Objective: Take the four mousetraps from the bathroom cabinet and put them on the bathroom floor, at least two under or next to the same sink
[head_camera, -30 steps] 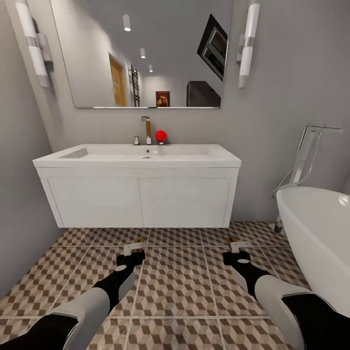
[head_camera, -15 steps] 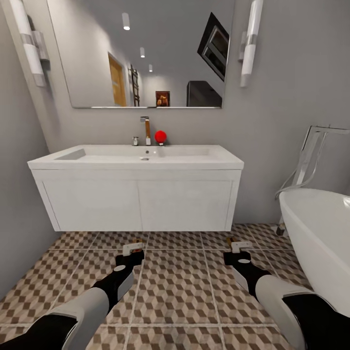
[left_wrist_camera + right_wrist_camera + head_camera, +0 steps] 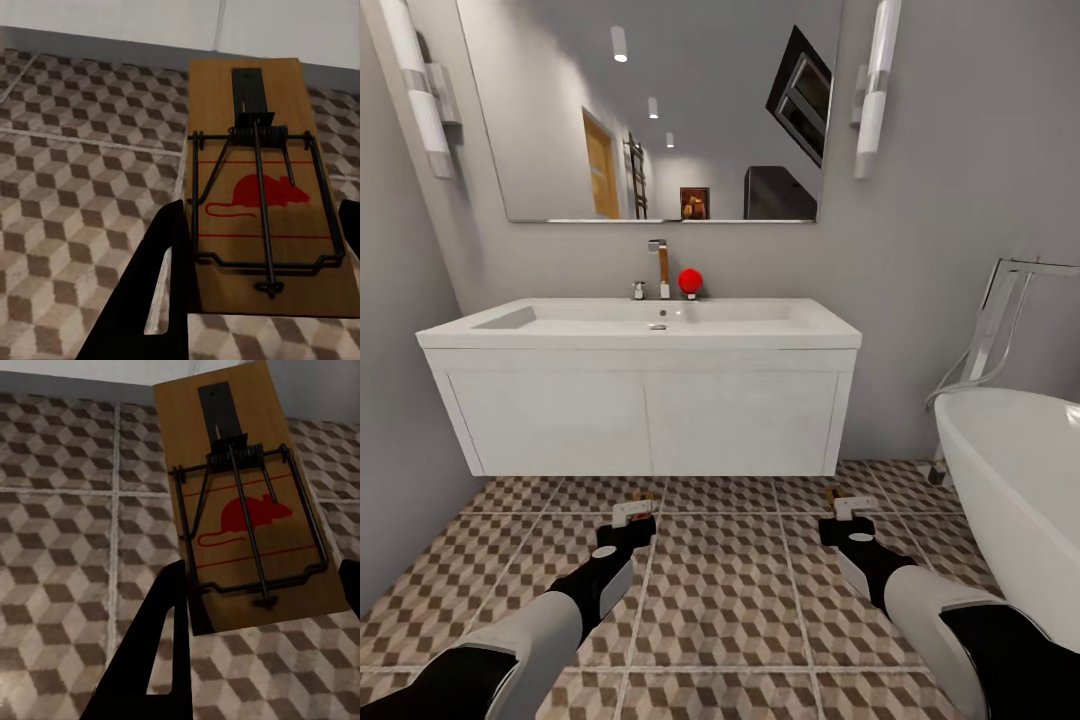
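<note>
Two mousetraps are in hand, each a wooden base with a wire spring and a red mouse print. My left gripper (image 3: 626, 530) is shut on one mousetrap (image 3: 633, 511), seen close in the left wrist view (image 3: 259, 195). My right gripper (image 3: 849, 526) is shut on the other mousetrap (image 3: 850, 505), also seen in the right wrist view (image 3: 251, 510). Both hang low over the bathroom floor (image 3: 720, 600), just in front of the white sink (image 3: 650, 320) and its vanity. The cabinet is in view.
A white bathtub (image 3: 1015, 480) stands close on the right with a chrome standing tap (image 3: 1000, 310) behind it. A grey wall closes the left side. The sink top carries a chrome tap (image 3: 660, 262) and a red ball (image 3: 690, 280). A mirror hangs above.
The whole view shifted slightly towards the sink over the first half second, so the camera moved. Both grippers keep their mousetraps at the same height.
</note>
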Controlling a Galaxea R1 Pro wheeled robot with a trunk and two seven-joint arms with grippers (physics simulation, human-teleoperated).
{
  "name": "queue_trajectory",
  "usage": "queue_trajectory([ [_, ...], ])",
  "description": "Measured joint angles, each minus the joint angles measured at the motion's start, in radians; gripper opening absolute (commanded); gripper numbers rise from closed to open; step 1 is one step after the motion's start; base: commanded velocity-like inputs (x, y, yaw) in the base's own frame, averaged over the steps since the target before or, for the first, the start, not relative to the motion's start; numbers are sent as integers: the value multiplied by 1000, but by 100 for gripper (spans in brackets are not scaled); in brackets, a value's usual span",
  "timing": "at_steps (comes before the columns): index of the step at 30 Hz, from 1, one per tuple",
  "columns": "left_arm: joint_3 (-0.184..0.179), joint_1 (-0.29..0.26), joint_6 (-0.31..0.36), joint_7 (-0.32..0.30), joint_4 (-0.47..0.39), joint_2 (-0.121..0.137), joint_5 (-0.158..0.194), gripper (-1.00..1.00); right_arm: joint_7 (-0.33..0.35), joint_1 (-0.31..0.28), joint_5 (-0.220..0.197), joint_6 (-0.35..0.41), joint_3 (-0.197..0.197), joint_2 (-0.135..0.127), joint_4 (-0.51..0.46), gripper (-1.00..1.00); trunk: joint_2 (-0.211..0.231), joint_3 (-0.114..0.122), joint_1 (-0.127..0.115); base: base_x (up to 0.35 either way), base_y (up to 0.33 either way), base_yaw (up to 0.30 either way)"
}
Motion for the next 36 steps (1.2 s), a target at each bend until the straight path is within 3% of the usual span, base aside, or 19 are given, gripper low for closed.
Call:
queue_trajectory([
  [3, 0, 0, 4, -19, 1, 7, 1, -100, 1, 0, -2, 2, 0, 3, 0, -100, 0, 0, 0, 0, 0, 0],
  [8, 1, 0, 2, -207, 4, 50, -1, -100, 4, 0, -9, 4, -1, 8, 2, -100, 0, 0, 0, 10, 0, 0],
  [11, 1, 0, -1, -248, 3, 65, 0, -100, 5, 0, -10, 2, -2, 13, 21, -100, 0, 0, 0, 67, 0, 0],
  [14, 2, 0, 2, -250, 4, 67, 3, -100, 9, 0, -10, 2, -1, 21, 33, -100, 0, 0, 0, 63, 0, 0],
  [20, 0, 0, -1, -194, 4, 66, -4, -100, 21, 0, -11, -34, -1, 22, 37, -100, 0, 0, 0, 10, 0, 0],
  [36, 4, 0, 1, -183, 5, 63, 2, -100, 22, 0, -8, -47, -2, 18, 36, -100, 0, 0, 0, 0, 0, 0],
])
